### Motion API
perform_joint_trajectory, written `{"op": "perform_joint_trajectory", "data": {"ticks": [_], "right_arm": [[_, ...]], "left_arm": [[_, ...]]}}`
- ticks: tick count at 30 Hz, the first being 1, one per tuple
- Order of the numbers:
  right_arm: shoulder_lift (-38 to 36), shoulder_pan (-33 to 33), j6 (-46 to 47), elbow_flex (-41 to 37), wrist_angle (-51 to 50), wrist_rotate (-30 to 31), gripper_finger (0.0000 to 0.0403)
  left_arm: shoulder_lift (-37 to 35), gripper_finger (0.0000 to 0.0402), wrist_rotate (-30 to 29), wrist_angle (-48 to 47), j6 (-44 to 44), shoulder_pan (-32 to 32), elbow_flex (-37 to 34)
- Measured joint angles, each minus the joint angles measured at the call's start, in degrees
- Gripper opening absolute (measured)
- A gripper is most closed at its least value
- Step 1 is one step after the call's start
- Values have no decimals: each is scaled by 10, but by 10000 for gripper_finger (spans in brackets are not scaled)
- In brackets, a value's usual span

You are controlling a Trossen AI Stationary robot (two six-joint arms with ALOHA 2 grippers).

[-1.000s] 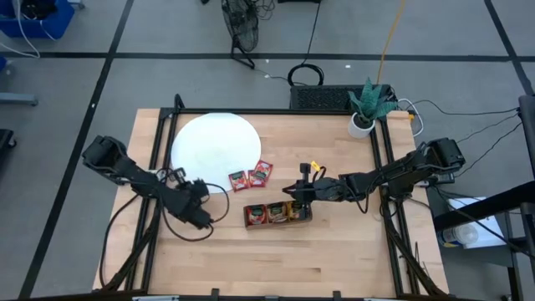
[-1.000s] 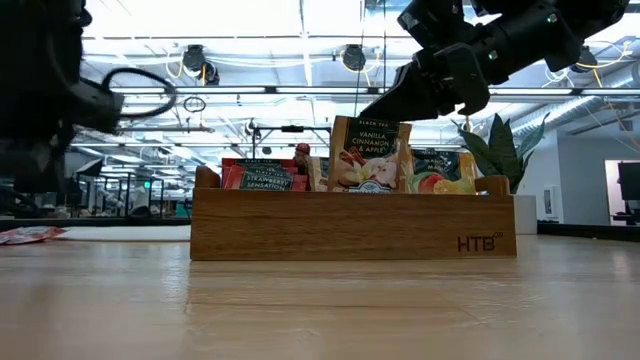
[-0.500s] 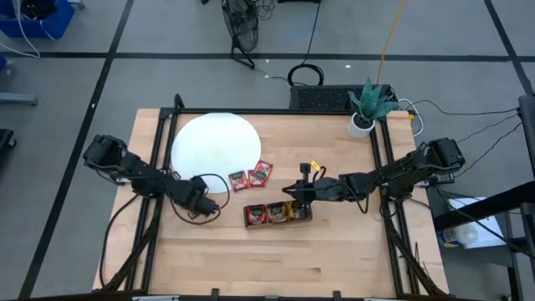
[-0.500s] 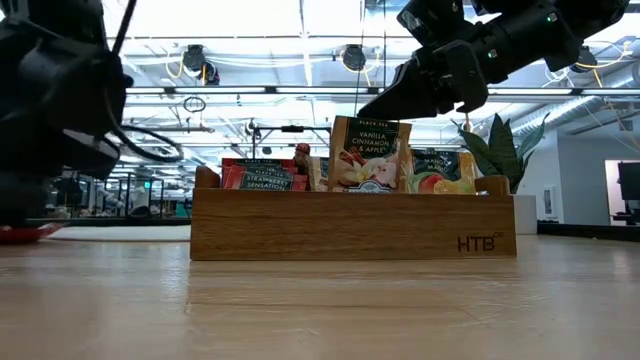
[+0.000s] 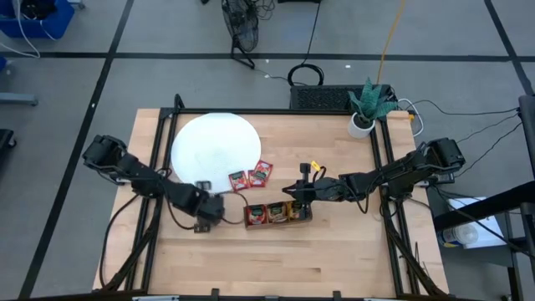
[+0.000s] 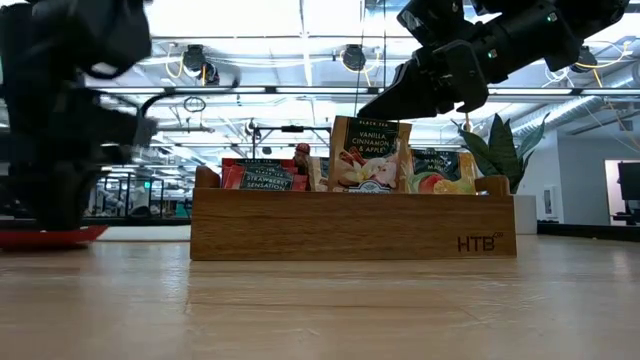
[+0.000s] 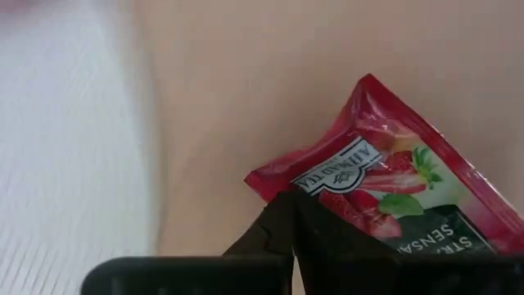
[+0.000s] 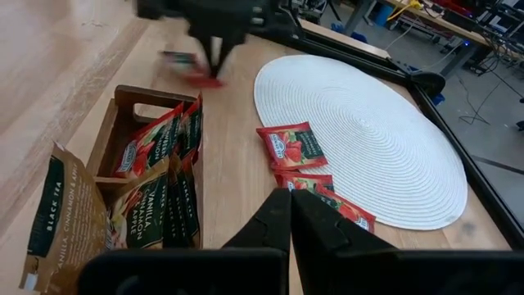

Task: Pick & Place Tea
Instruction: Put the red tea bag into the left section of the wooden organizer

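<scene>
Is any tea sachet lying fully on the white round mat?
No, the three red sachets lie on the wood beside the white mat, at most overlapping its edge.

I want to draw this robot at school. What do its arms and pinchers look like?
Draw two thin black arms made of jointed segments, with chunky round joints and black cables looping beside them. The left end effector and the right end effector are black too, each ending in two flat, pointed fingers. A small yellow tag shows on the right end effector.

red sachets loose [image 8: 291, 146]: 4 (one held) | tray [image 5: 277, 222]: 1 | disc [image 5: 213, 144]: 1
</scene>
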Motion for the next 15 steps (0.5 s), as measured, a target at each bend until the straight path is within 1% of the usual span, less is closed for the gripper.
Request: {"op": "perform_joint_trajectory", "data": {"ticks": [3, 5, 7, 10, 15], "right_arm": [[0, 0, 0, 0, 0, 0, 0], [0, 0, 0, 0, 0, 0, 0], [0, 0, 0, 0, 0, 0, 0], [0, 0, 0, 0, -1, 0, 0], [0, 0, 1, 0, -4, 0, 0]], "left_arm": [[0, 13, 47, 81, 86, -14, 0], [-5, 6, 53, 104, 110, -23, 0], [-16, 4, 49, 116, 109, -29, 0], [-39, 8, 34, 140, 85, -43, -1], [-52, 5, 74, 235, 59, -79, -1]]}}
